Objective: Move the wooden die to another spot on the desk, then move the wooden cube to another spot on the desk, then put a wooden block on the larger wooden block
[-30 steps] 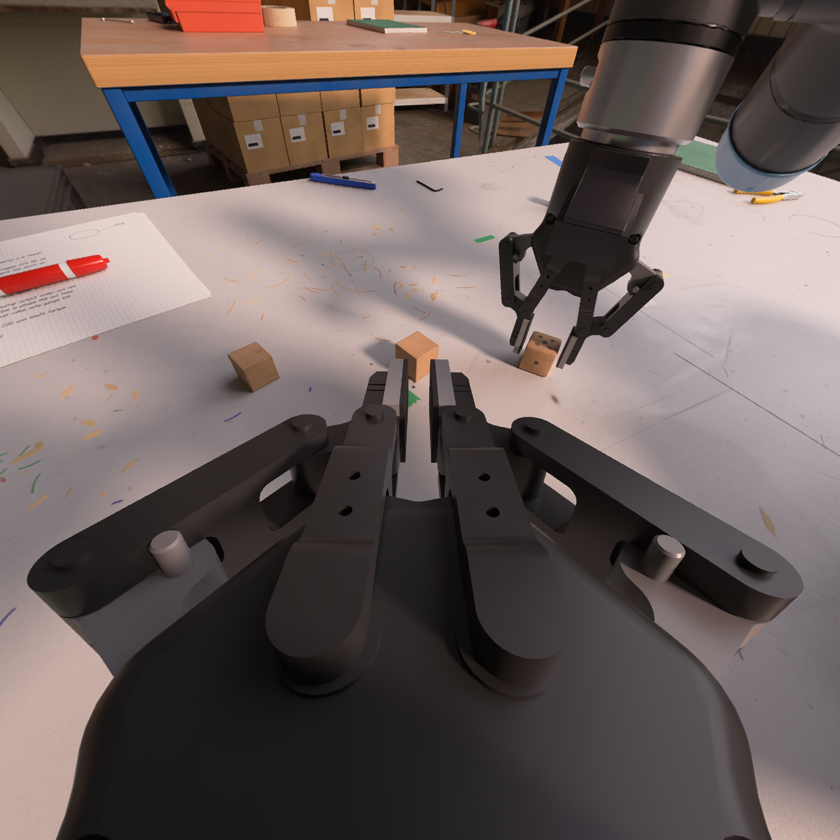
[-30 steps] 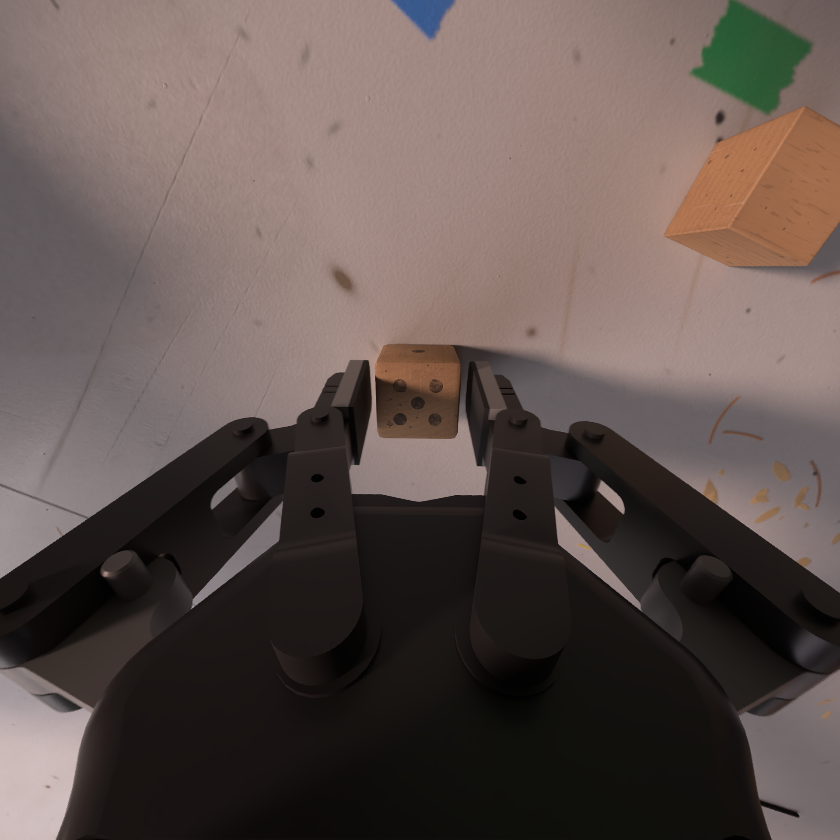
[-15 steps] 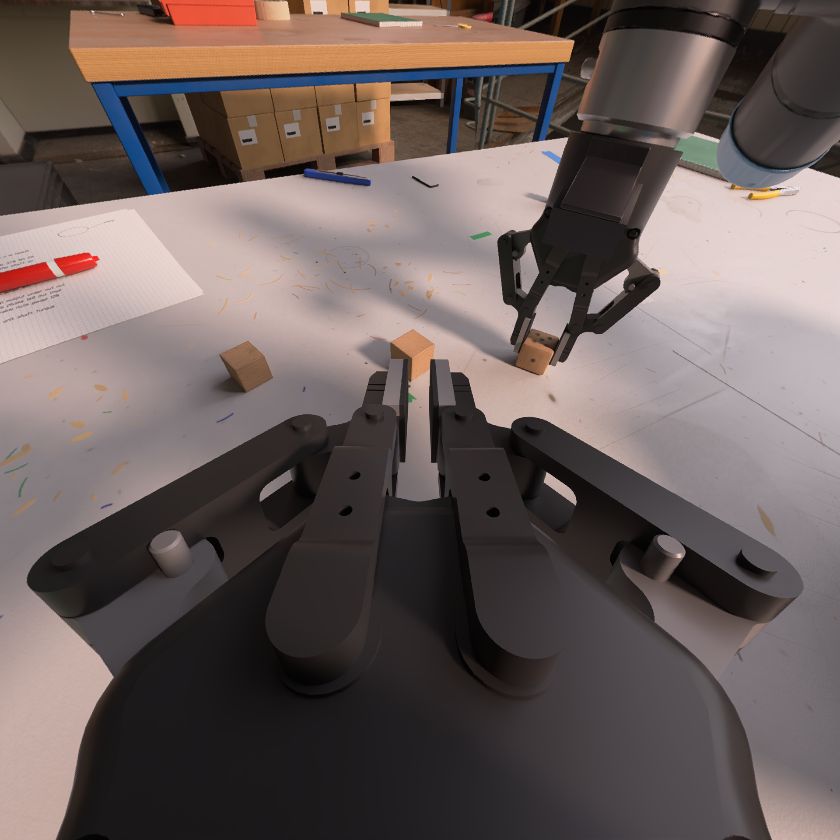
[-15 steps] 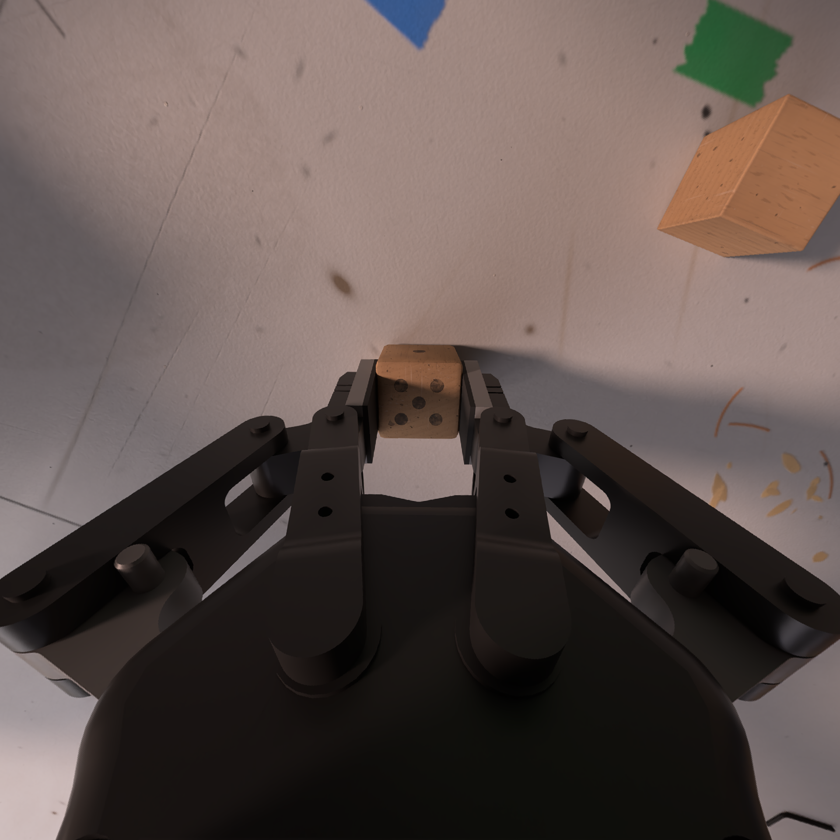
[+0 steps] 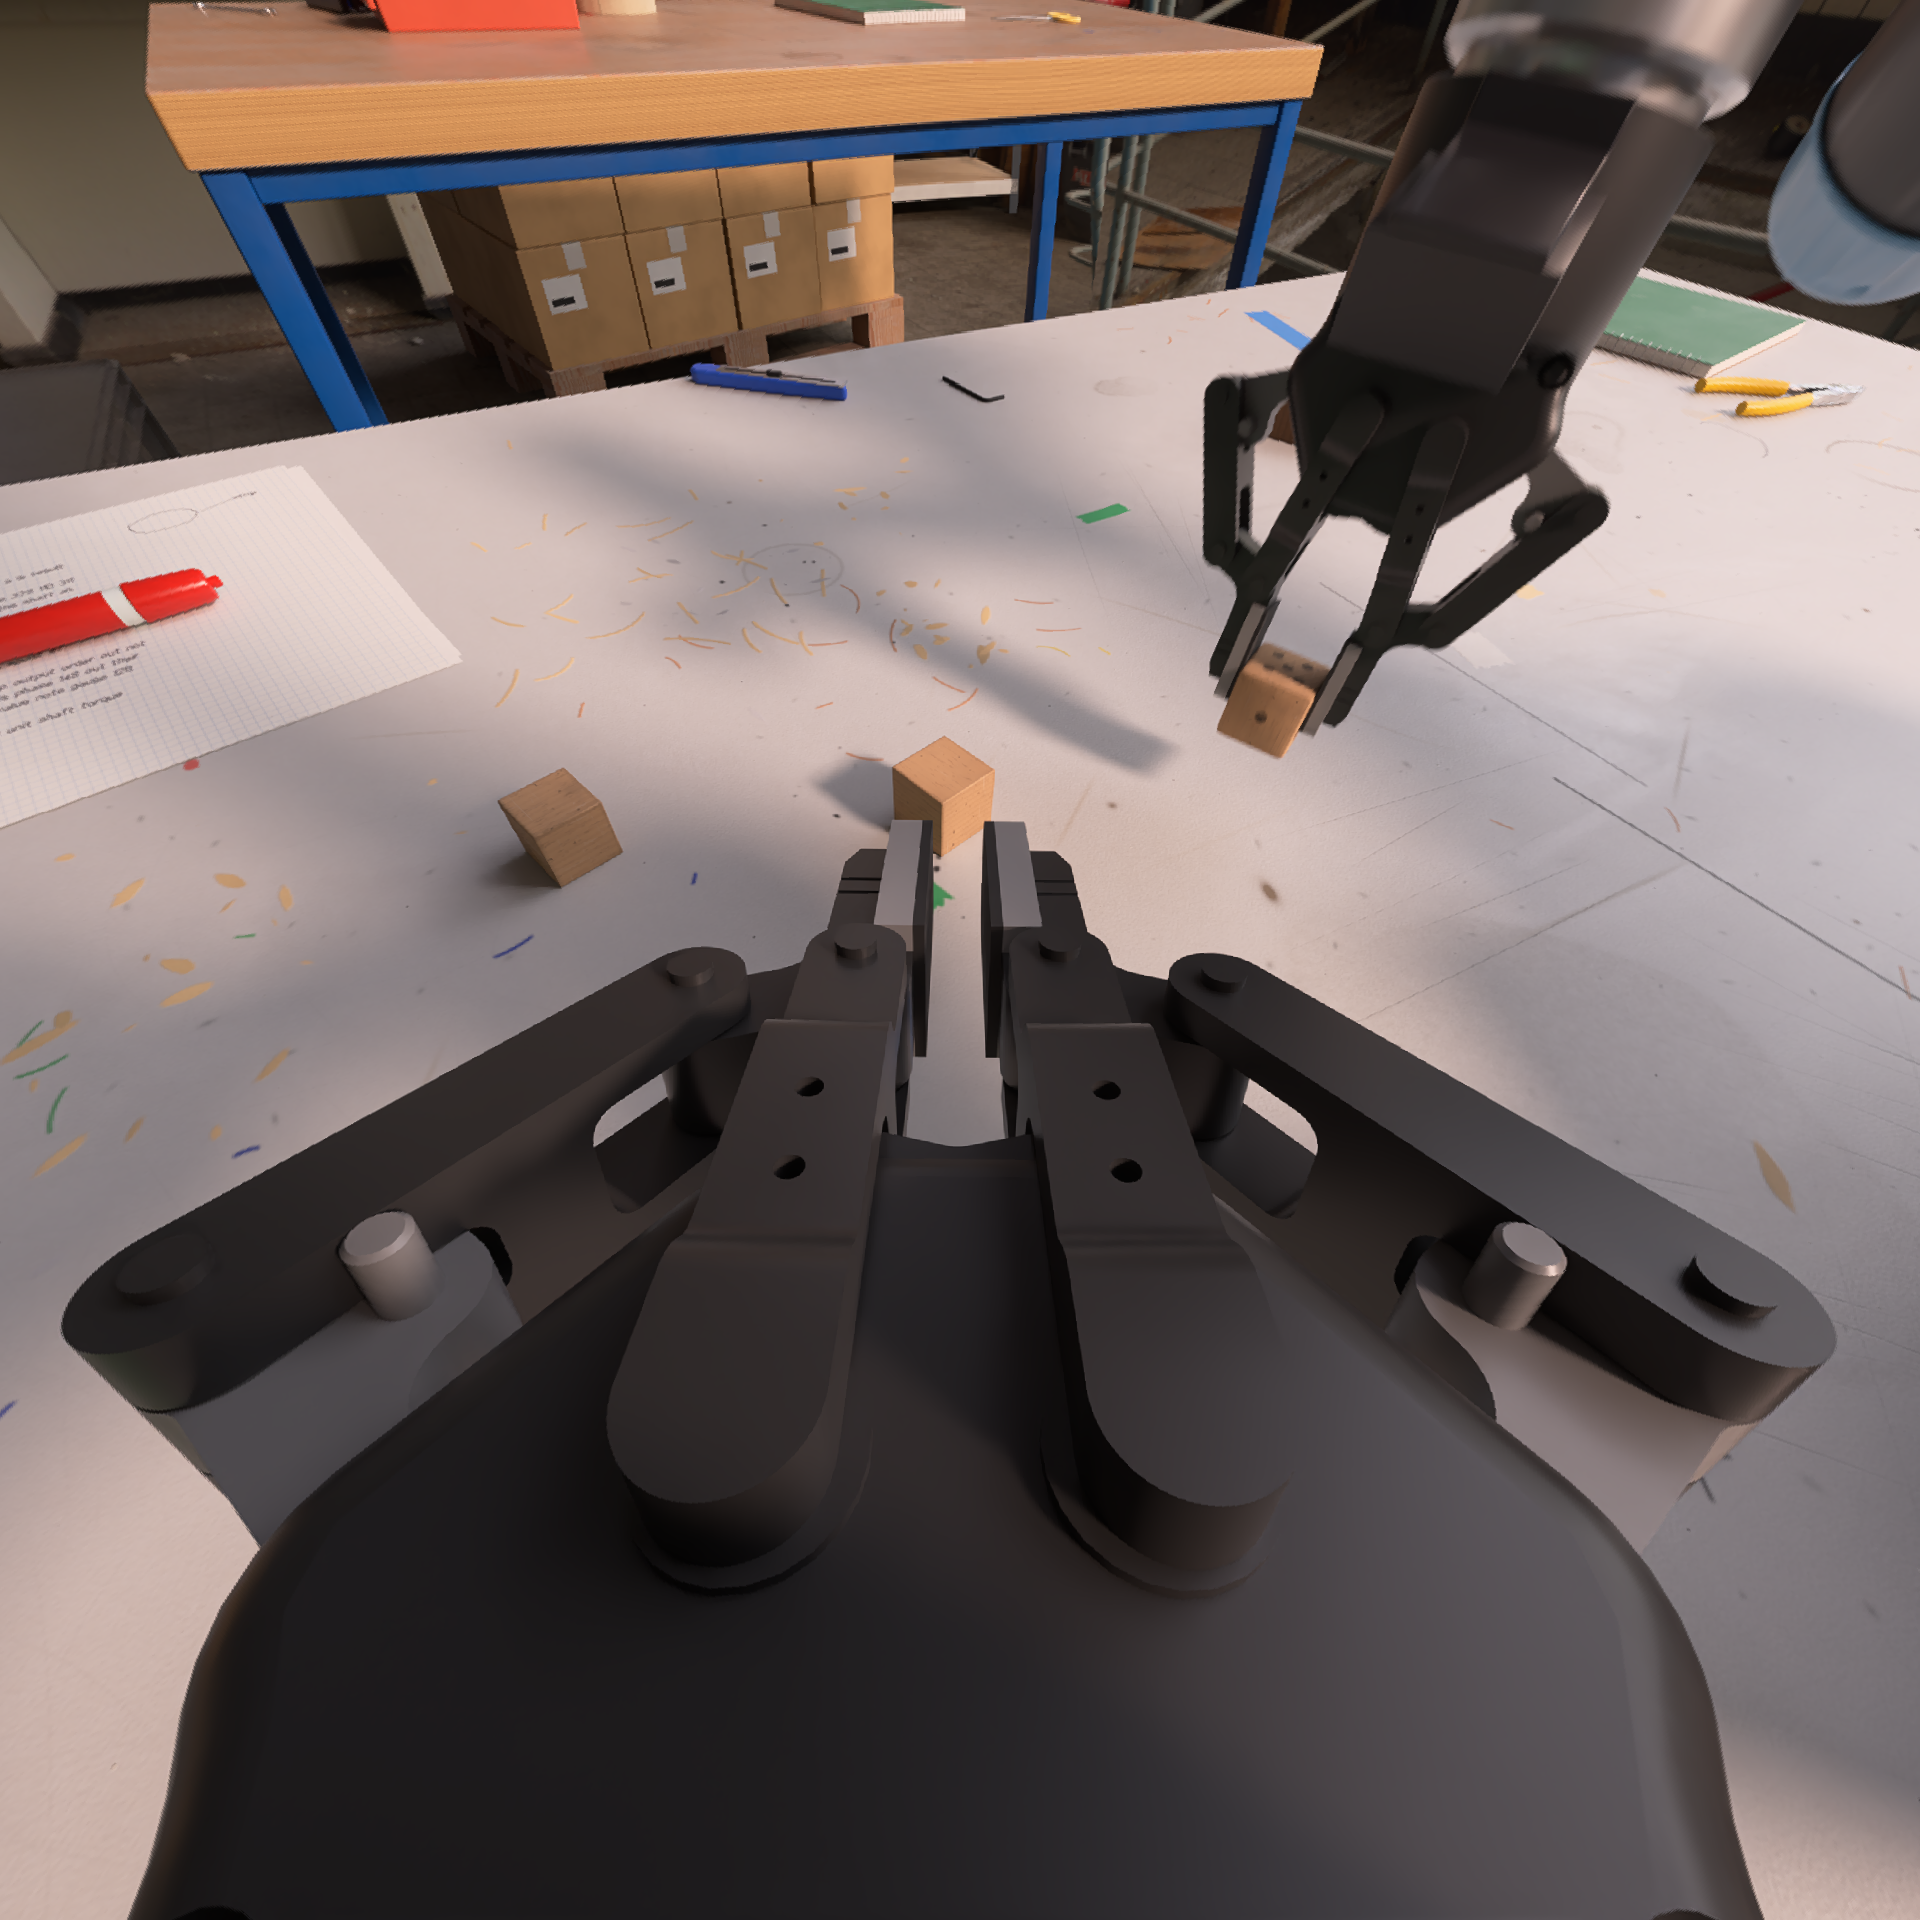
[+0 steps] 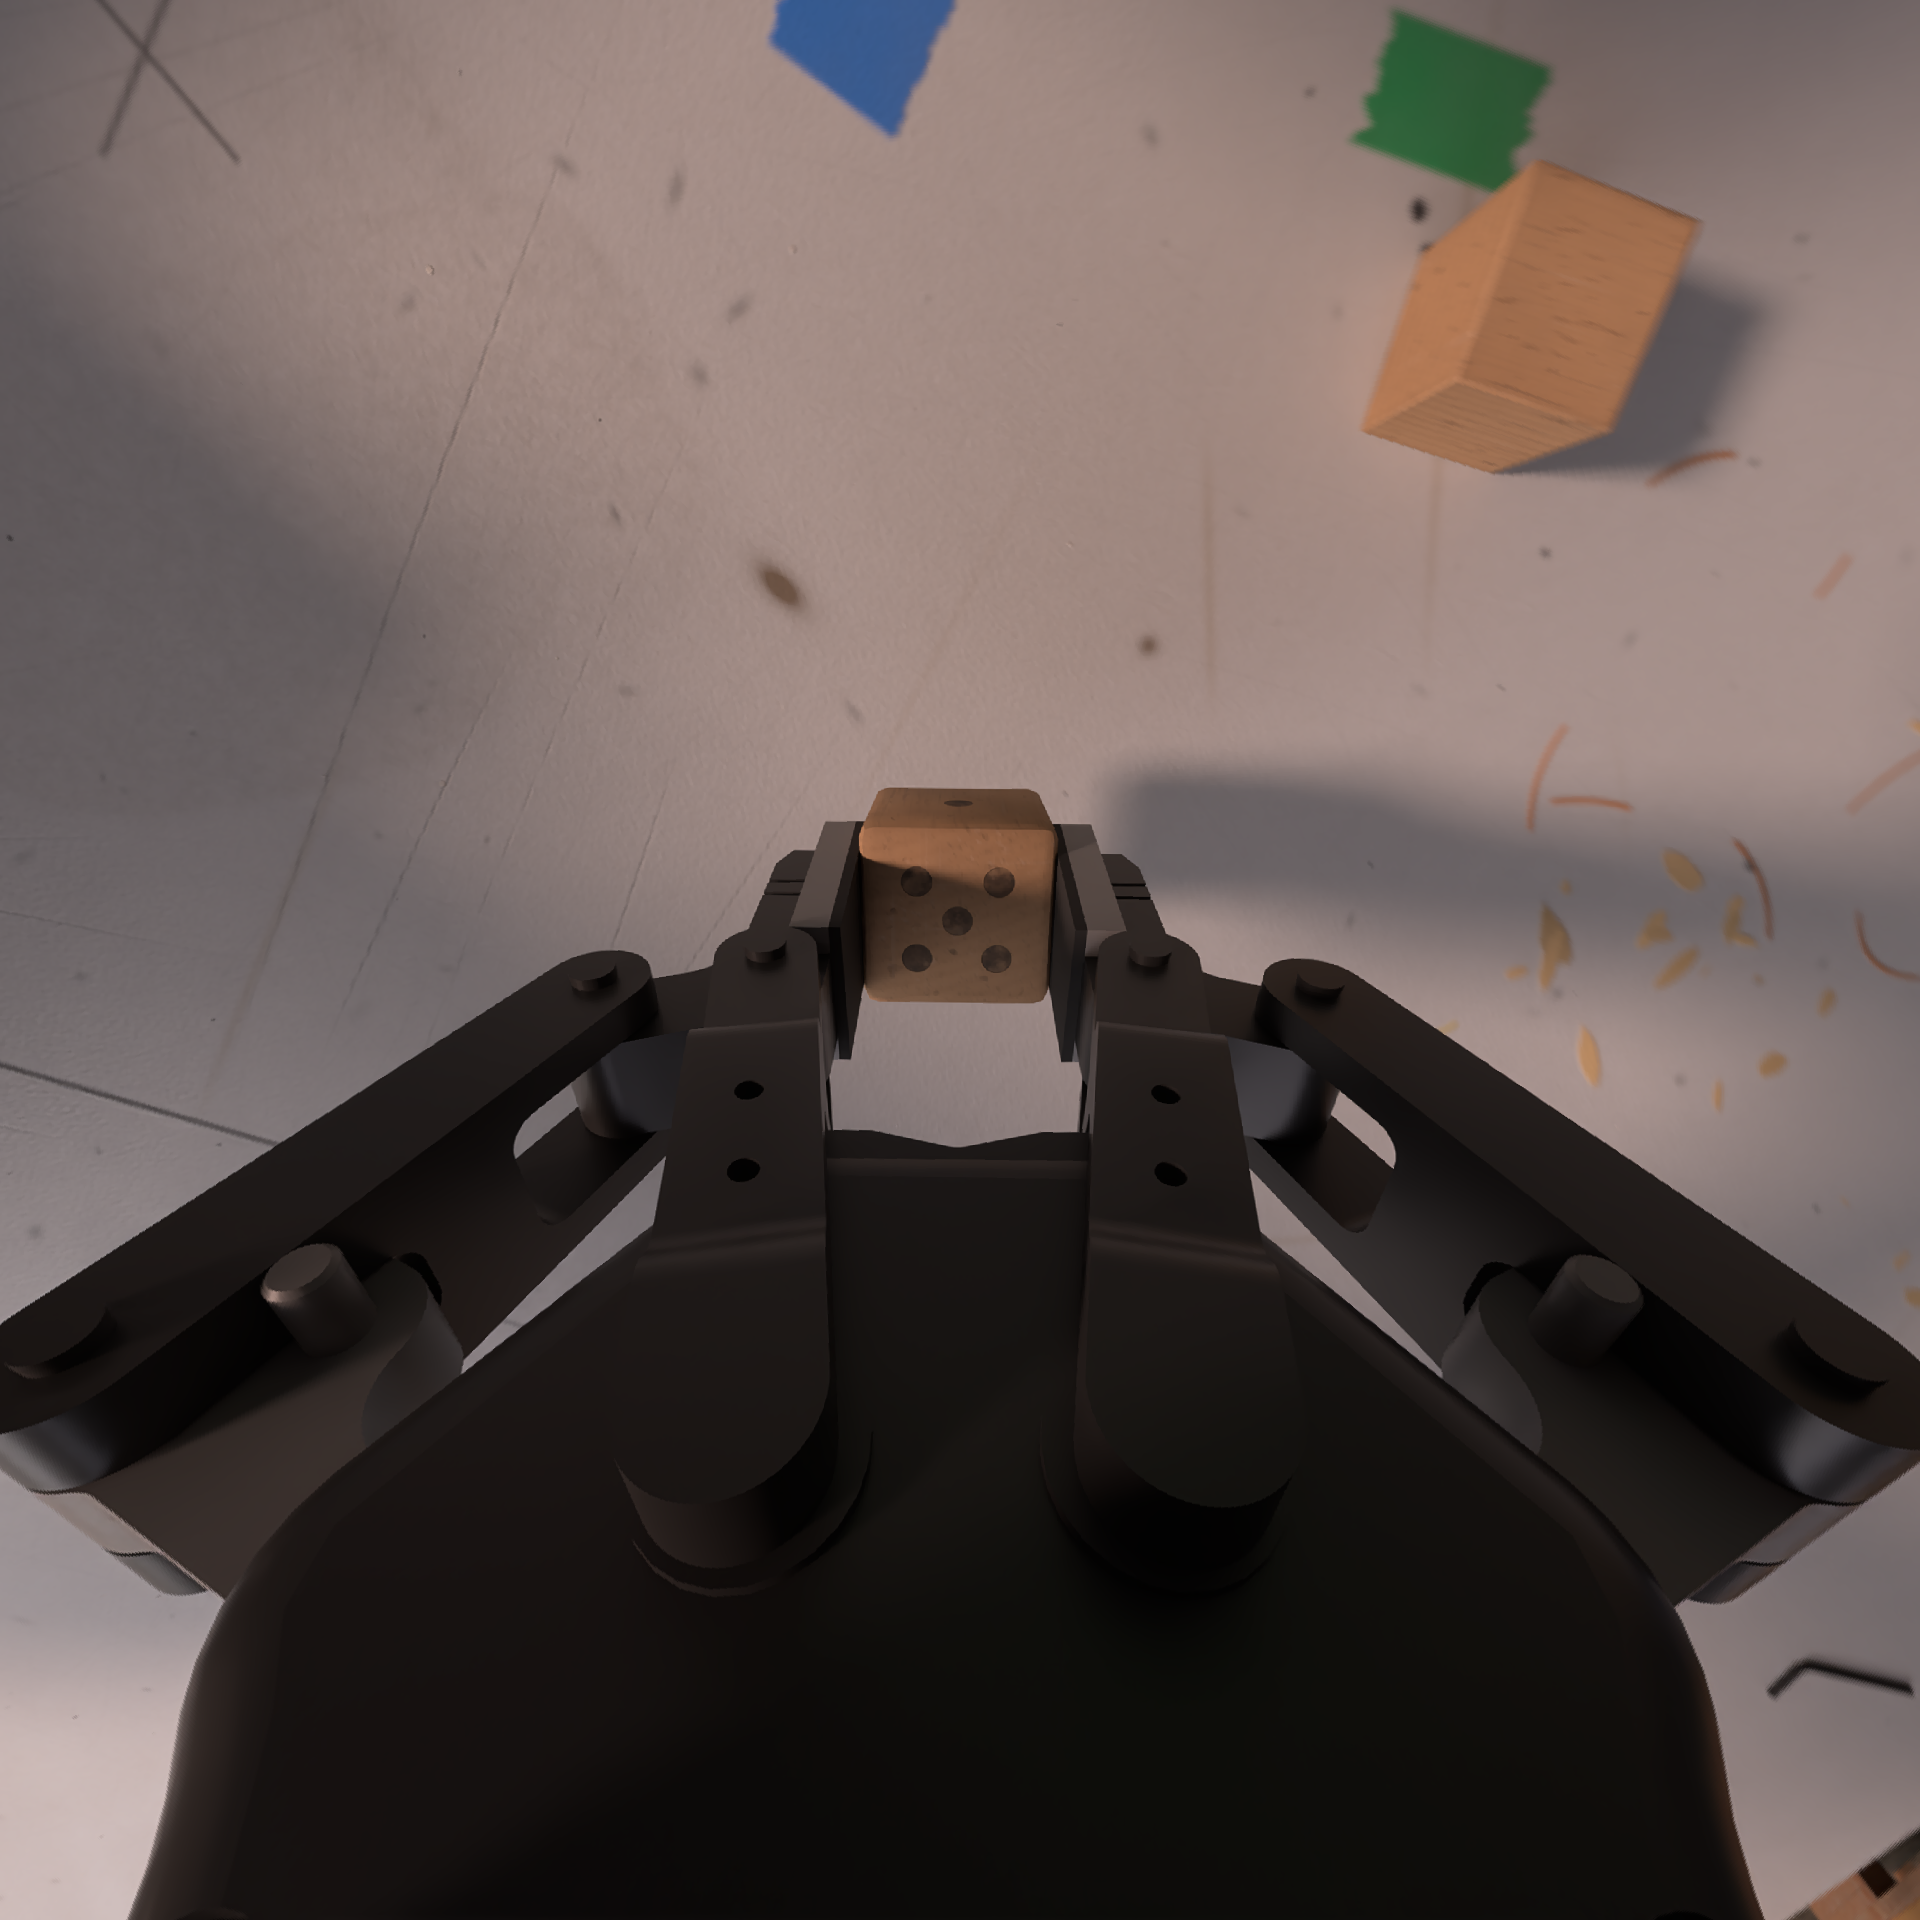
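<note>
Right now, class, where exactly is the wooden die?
The wooden die is clamped in the right gripper, lifted clear of the desk. In the left wrist view it hangs right of the nearest wooden cube.

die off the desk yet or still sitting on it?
Off. The wooden die hangs clamped in the right gripper, clear of the desk, its shadow cast apart from it.

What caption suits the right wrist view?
Right gripper shut on a small wooden die, lifted above the white desk.
</note>
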### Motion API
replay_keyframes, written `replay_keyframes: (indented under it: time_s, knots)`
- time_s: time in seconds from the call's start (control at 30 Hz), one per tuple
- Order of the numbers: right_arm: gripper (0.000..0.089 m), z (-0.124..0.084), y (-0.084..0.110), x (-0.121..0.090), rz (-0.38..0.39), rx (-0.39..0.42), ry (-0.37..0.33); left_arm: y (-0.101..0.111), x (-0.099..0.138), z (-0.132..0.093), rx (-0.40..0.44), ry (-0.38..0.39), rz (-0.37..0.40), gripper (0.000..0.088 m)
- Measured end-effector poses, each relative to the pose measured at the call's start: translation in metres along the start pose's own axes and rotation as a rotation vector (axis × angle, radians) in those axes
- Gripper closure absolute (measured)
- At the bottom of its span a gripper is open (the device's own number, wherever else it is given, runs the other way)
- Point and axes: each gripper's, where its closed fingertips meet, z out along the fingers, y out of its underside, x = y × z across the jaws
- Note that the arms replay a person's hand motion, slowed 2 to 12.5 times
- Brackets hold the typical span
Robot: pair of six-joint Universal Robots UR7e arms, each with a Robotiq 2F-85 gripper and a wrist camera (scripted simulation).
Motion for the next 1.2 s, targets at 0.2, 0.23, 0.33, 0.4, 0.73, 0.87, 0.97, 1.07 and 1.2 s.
replay_keyframes:
  time_s: [0.2, 0.23, 0.33, 0.4, 0.73, 0.87, 0.97, 1.07, 1.2]
  knots:
    - [0.0593, -0.042, 0.01, 0.011, 0.086, 0.044, 0.072, 0.001, 0.0, 0.0, -0.005, -0.002, -0.001, 0.0797]
    - [0.0593, -0.05, 0.013, 0.013, 0.104, 0.051, 0.087, 0.002, -0.001, 0.0, -0.006, -0.002, -0.001, 0.0797]
    - [0.0593, -0.074, 0.025, 0.02, 0.165, 0.063, 0.137, 0.002, -0.001, 0.001, -0.008, -0.003, -0.003, 0.0797]
    - [0.0593, -0.09, 0.035, 0.025, 0.211, 0.066, 0.174, 0.002, -0.001, 0.001, -0.009, -0.003, -0.004, 0.0796]
    - [0.0593, -0.156, 0.123, 0.048, 0.558, -0.027, 0.394, 0.003, -0.001, 0.003, -0.015, 0.0, -0.008, 0.0796]
    - [0.0593, -0.172, 0.171, 0.047, 0.771, -0.1, 0.462, 0.003, 0.0, 0.004, -0.016, 0.002, -0.006, 0.0796]
    - [0.0593, -0.176, 0.203, 0.04, 0.932, -0.14, 0.476, 0.004, 0.001, 0.005, -0.018, 0.003, -0.003, 0.0796]
    - [0.0593, -0.175, 0.23, 0.033, 1.084, -0.157, 0.489, 0.004, 0.001, 0.005, -0.021, 0.004, -0.002, 0.0796]
    - [0.0593, -0.168, 0.259, 0.024, 1.249, -0.142, 0.503, 0.004, 0.001, 0.006, -0.023, 0.007, 0.0, 0.0796]
